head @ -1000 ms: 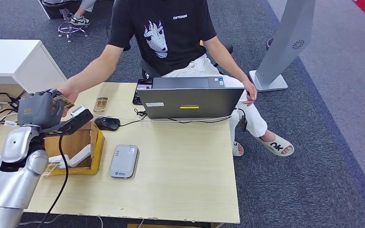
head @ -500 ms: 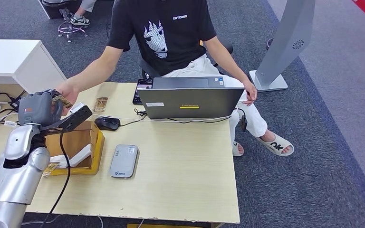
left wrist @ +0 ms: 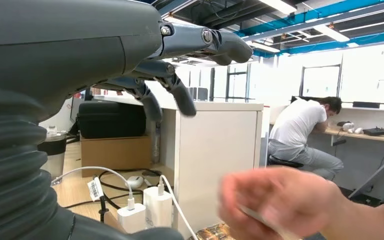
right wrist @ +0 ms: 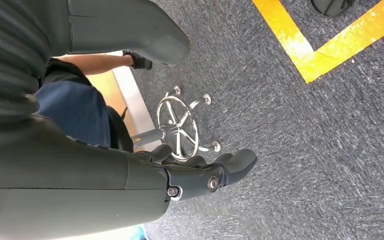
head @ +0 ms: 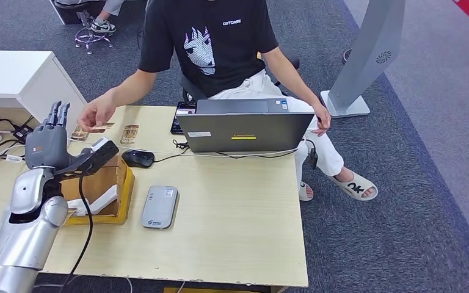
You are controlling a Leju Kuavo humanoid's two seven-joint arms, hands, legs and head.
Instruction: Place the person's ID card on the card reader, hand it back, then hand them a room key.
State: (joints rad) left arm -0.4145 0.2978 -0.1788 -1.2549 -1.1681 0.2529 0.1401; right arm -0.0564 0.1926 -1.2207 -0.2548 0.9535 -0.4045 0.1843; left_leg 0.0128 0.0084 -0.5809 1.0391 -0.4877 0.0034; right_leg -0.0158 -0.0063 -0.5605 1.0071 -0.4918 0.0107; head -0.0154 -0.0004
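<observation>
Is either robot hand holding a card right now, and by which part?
Neither. The left hand is raised with fingers spread and empty; the right hand hangs empty. The person's hand pinches the card by one end.

The person's black T-shirt (head: 210, 36) carries small white letters high on the chest that look like "CATCASE", though they are tiny from the head view, above a white printed animal head. The grey laptop (head: 244, 131) on the table has a yellow strip on its lid with dark lettering too small to make out, and a white sticker beside it that cannot be read either. The sandal (head: 357, 186) on the person's foot shows large black letters, seemingly "OK". The grey card reader (head: 159, 207) has a small blue mark and line of print near its edge, illegible.
</observation>
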